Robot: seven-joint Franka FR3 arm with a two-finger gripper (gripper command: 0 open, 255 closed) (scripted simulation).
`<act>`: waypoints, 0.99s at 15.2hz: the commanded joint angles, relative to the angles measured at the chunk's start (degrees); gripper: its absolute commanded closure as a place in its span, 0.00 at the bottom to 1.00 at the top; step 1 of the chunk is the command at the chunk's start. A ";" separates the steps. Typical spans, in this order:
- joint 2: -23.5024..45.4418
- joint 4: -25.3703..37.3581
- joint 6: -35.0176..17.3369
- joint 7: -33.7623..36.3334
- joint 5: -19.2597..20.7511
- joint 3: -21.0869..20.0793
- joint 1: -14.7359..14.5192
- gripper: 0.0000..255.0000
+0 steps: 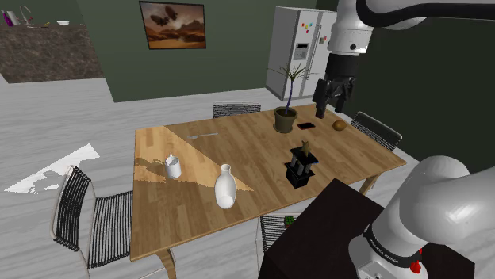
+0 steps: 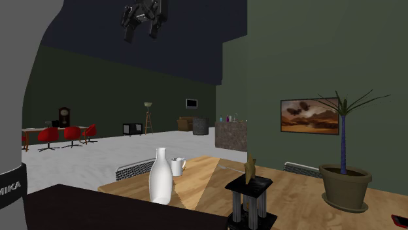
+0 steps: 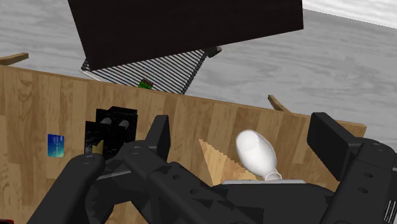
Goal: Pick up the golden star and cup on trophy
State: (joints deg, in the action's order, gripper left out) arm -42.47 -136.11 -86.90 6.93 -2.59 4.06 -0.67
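Note:
The trophy [image 1: 301,164] stands on the wooden table [image 1: 198,150] toward the shoulder view's right: a black base, dark columns and a small golden star on top. From the second exterior view the trophy [image 2: 250,196] has its star tilted at the top. My gripper [image 1: 333,95] hangs high above the table's far right corner, well clear of the trophy and open. It shows near the ceiling in the second exterior view as the gripper [image 2: 140,19]. Along the open gripper [image 3: 243,130], the trophy [image 3: 114,127] lies beyond the fingers, off to one side.
A white vase [image 1: 225,187] and a white mug [image 1: 173,165] stand on the table's near side. A potted plant [image 1: 285,119], a dark flat thing [image 1: 306,125] and a brown ball [image 1: 339,124] sit at the far end. Wire chairs [image 1: 91,218] ring the table; a fridge [image 1: 297,51] stands behind.

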 commanded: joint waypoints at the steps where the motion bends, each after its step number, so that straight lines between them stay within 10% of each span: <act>1: 0.00 0.00 0.00 0.00 0.00 0.00 0.00 0.00; 15: 15.69 -7.98 -25.40 -12.06 6.99 10.28 3.79 0.00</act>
State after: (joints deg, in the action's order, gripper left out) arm -29.32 -144.35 -109.78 -3.97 4.11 13.35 2.96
